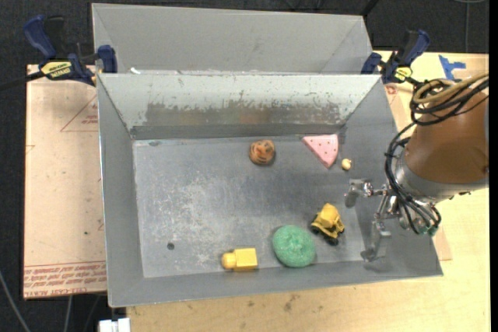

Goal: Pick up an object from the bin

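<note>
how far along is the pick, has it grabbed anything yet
Done: nothing looks lifted yet; every loose thing lies on the floor of the grey metal bin. In hand: the gripper hangs open and empty near the bin's right wall, just right of the small yellow toy vehicle, with the tiny pale-yellow ball next nearest. Left: closing on one thing and lifting it out.

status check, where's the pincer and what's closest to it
Pincer at right wall of bin, nothing seen held. Yellow toy truck nearest, not touching. Green round sponge beside truck, nothing between pincer and truck.
</note>
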